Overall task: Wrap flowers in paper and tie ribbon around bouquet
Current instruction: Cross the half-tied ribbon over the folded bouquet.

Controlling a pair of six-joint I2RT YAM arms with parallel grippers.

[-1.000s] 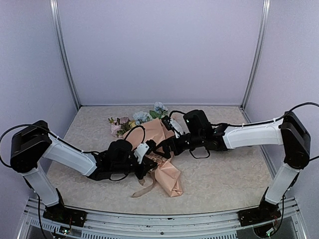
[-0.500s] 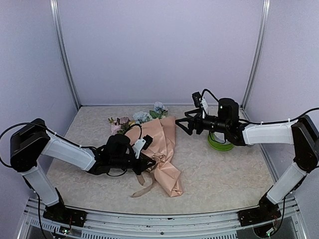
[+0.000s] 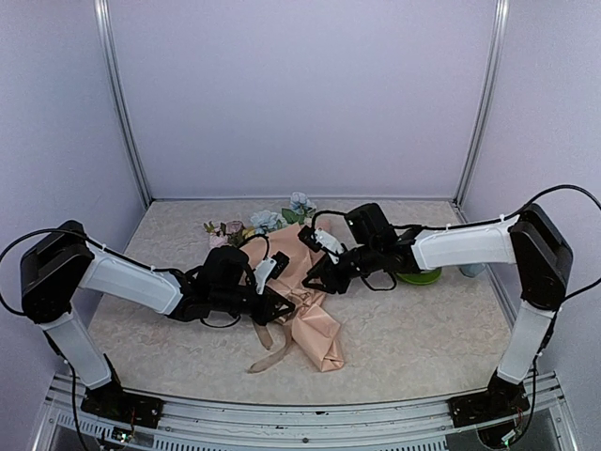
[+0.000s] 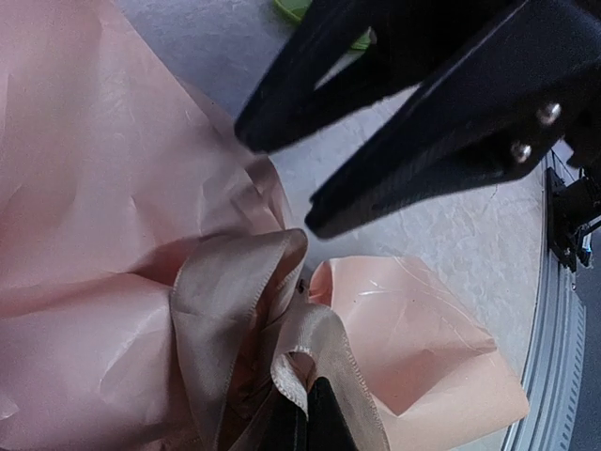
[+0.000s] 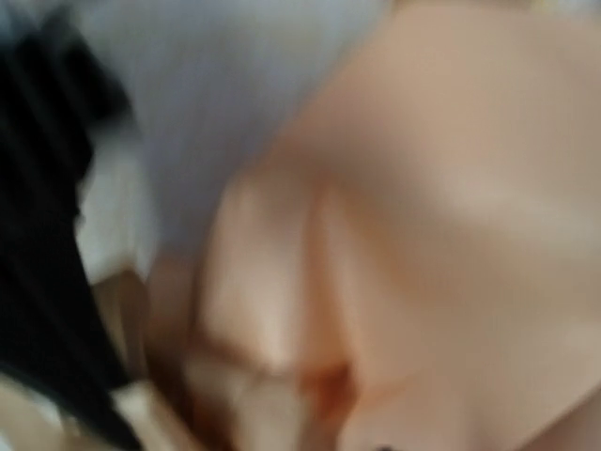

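Table (image 3: 423,348): pale mottled top inside lilac walls; everything lies toward its middle.

Left arm (image 3: 122,282): reaches low across the table from the left toward the centre.

Right arm (image 3: 460,249): stretches in from the right and meets the left arm over the wrapped bunch.

Bouquet (image 3: 315,319): lies flat at the table's centre, its wide end toward the far left and its narrow tail toward the near edge.

Paper (image 4: 94,188): peach-pink and creased, folded around the stems. It fills the right wrist view (image 5: 451,235), which is too blurred to show more.

Flowers (image 3: 266,222): pink, pale blue and white blooms with green leaves spill from the far end of the wrap.

Green dish (image 3: 418,275): sits on the table just behind the right arm's forearm, apart from the bouquet.

Ribbon (image 3: 268,362): beige strip. Its loose end trails on the table beside the tail of the wrap, and its loops (image 4: 235,301) bunch on the paper at the bouquet's waist.

Left gripper (image 3: 274,305): jaws pressed together, pinching the ribbon at the foot of its loops, seen up close (image 4: 305,423).

Right gripper (image 3: 315,279): jaws spread with nothing between them. In the left wrist view (image 4: 282,178) the tips hang just above the upper ribbon loop and do not touch it.
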